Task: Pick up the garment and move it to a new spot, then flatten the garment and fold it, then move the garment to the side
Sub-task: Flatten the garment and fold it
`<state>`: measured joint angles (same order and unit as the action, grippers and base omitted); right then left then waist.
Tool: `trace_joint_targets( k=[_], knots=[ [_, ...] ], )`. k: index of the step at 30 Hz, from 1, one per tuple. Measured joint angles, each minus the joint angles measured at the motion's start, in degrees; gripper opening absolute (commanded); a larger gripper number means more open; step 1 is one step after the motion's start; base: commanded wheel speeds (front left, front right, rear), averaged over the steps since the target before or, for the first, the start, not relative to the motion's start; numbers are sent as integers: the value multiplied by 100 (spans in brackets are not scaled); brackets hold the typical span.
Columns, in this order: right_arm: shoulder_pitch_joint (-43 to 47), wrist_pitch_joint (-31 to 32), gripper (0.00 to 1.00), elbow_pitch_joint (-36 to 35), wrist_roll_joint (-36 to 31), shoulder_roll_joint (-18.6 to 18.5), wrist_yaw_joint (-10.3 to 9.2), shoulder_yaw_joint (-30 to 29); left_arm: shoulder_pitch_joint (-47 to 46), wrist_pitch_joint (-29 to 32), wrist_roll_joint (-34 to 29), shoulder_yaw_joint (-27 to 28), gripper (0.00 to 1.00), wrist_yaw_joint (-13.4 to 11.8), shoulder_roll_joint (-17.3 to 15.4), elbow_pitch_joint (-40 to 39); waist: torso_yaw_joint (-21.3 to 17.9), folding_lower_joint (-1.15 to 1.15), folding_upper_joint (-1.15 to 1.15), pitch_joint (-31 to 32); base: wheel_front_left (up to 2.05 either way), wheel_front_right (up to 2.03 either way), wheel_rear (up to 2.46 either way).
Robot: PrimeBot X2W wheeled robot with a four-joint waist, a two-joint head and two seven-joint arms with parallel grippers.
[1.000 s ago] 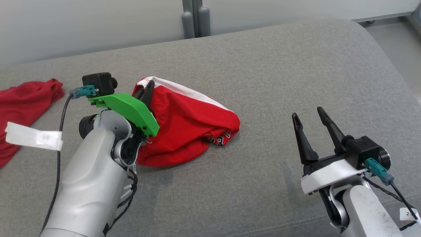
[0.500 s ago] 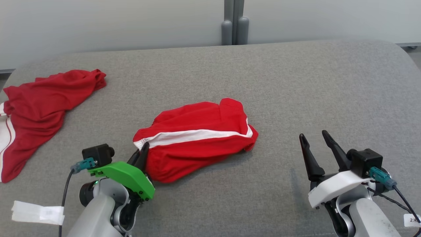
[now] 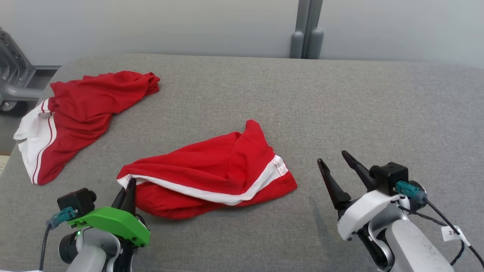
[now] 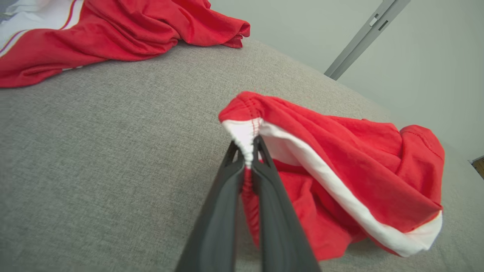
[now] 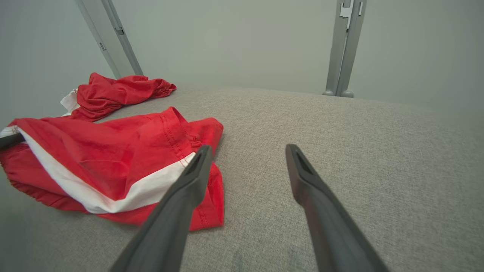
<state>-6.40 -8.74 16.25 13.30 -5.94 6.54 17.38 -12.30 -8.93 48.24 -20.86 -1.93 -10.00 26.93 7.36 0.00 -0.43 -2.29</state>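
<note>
The garment (image 3: pixel 211 175) is a pair of red shorts with a white side stripe, lying crumpled in the middle of the grey cushion (image 3: pixel 340 105). My left gripper (image 3: pixel 128 186) is shut on its white-edged left corner, and the left wrist view shows the garment (image 4: pixel 340 181) with that hem pinched between my left gripper (image 4: pixel 247 149) tips. To the garment's right my right gripper (image 3: pixel 334 164) stands open with nothing in it, just above the cushion. The right wrist view has the garment (image 5: pixel 98 158) at left, beside my right gripper (image 5: pixel 247 151).
A second red and white garment (image 3: pixel 75 113) lies crumpled at the cushion's far left, near its edge. A grey metal frame (image 3: pixel 11 75) stands beyond that edge. Two grey posts (image 3: pixel 306 37) rise behind the cushion against the pale wall. Bare cushion stretches to the right.
The head camera has swung, shifting the whole picture. My left gripper has dragged the garment by its corner, and it now lies stretched out longer, with the stripe running to its right end.
</note>
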Motion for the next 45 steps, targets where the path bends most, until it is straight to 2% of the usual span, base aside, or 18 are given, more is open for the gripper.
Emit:
trace_joint_targets(
  k=[9, 15, 24, 32, 45],
  knots=[
    [-381, 390, 100, 186, -118, -267, 58, 781, 265, -31, 81, 27, 0, -66, 23, -233, 141, 0, 0, -118, 0, 0, 0],
    [-838, 692, 100, 392, 266, -523, 58, 1557, 316, -69, 65, -120, 0, -112, 158, -436, 276, 0, 0, -273, 0, 0, 0],
    [-1267, 849, 100, 755, 764, -937, 58, 1770, 325, -62, -4, -328, 0, -113, 233, -586, 590, 0, 0, -469, 0, 0, 0],
    [-1497, 932, 100, 960, 1159, -1047, 58, 2223, 407, -45, -10, -333, 0, -136, 248, -710, 804, 0, 0, -577, 0, 0, 0],
    [-1836, 988, 100, 1221, 1809, -1152, 58, 2810, 463, 38, -62, -392, 0, -170, 242, -875, 864, 0, 0, -651, 0, 0, 0]
  ],
)
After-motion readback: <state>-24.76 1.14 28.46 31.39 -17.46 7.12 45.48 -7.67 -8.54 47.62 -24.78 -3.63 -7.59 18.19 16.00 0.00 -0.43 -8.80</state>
